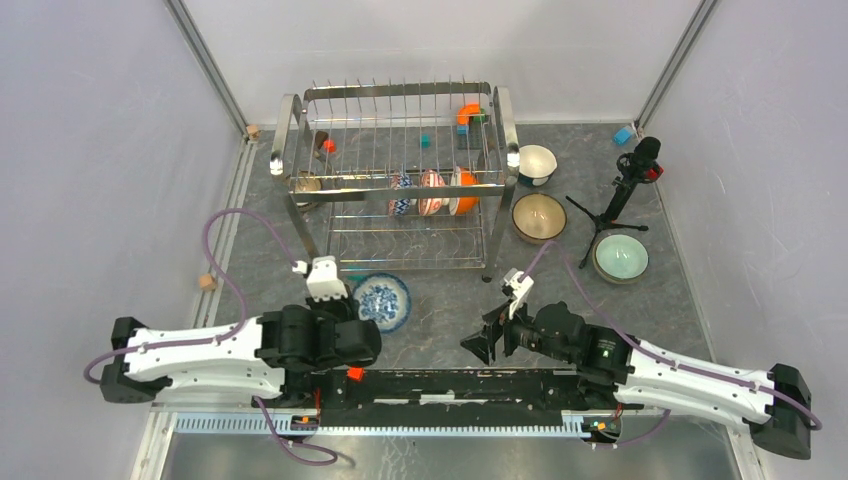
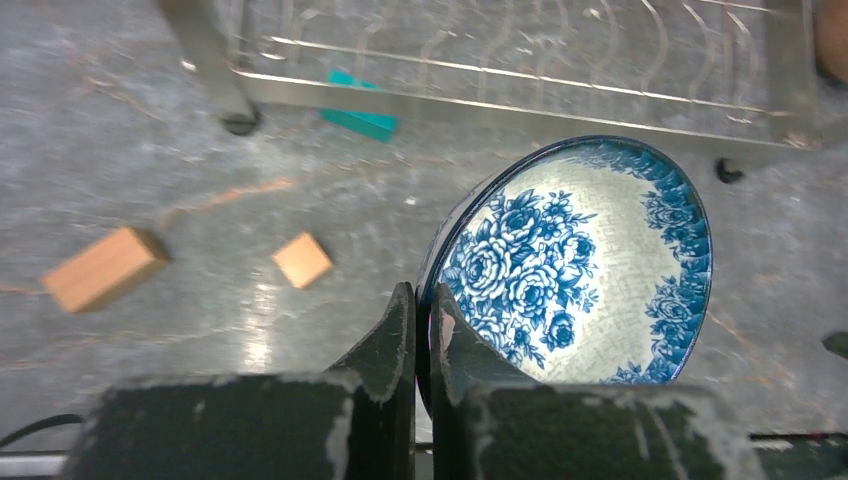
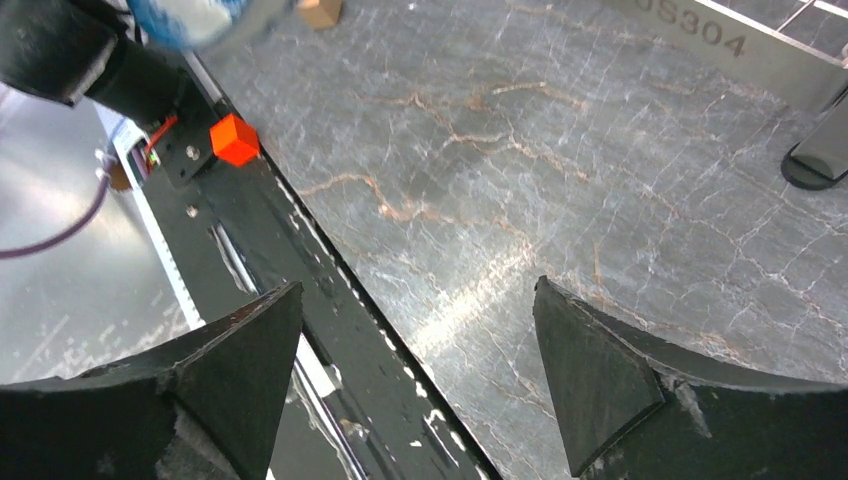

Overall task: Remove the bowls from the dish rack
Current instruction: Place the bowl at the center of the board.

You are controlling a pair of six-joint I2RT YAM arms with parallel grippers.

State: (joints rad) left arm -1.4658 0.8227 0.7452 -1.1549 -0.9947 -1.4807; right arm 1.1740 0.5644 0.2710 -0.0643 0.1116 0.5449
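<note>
My left gripper (image 2: pixel 422 295) is shut on the rim of a blue-flowered bowl (image 2: pixel 575 265), which is tilted just in front of the dish rack (image 1: pixel 400 95). The same bowl (image 1: pixel 381 301) shows in the top view beside the left wrist. Three bowls stand on edge on the rack's lower tier: blue-patterned (image 1: pixel 401 193), red-patterned (image 1: pixel 431 192) and orange (image 1: pixel 463 190). Right of the rack, a white bowl (image 1: pixel 536 164), a brown bowl (image 1: pixel 538 216) and a pale green bowl (image 1: pixel 620 256) rest on the table. My right gripper (image 3: pixel 418 285) is open and empty over the table's near edge.
A black tripod stand (image 1: pixel 625 190) rises between the unloaded bowls. Two wooden blocks (image 2: pixel 104 268) (image 2: pixel 302 259) and a teal block (image 2: pixel 360 118) lie left of the held bowl. An orange block (image 3: pixel 235 139) sits on the base rail. A rack foot (image 3: pixel 815 165) is near the right gripper.
</note>
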